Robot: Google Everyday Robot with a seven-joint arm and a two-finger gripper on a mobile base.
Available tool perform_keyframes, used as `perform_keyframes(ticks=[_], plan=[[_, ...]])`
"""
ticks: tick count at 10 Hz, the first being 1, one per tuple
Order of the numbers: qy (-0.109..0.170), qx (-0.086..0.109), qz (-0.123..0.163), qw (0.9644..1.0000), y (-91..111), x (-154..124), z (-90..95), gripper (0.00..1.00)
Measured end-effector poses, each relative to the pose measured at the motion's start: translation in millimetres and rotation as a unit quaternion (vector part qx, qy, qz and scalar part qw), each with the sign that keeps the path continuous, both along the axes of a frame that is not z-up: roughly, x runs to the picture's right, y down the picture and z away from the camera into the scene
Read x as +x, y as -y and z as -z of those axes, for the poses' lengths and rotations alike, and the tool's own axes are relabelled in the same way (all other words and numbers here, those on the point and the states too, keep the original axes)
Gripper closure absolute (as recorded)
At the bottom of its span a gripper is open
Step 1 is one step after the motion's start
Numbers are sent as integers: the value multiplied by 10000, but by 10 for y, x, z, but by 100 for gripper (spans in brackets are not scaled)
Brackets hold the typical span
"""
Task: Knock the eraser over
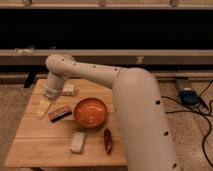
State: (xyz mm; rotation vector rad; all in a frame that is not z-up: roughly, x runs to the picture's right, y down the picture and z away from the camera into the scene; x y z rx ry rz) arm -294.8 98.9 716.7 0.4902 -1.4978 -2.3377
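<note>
The eraser (59, 113), a small slim black block with a brownish broad face, lies flat on the wooden table (35, 145), just left of the orange bowl (90, 111). My gripper (43, 107) hangs at the end of the white arm (90, 75), well above the table's left part. It is just left of the eraser and holds nothing that I can see.
A white packet with markings (68, 90) lies behind the eraser near the far edge. A pale whitish-grey block (77, 141) and a red chili (107, 140) lie in front of the bowl. Cables and a blue device (189, 96) are on the floor at right.
</note>
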Motion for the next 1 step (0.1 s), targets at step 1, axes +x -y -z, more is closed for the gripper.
perform_keyframes(ticks=[1], plan=[[9, 17, -8, 10000, 3, 1, 0, 20]])
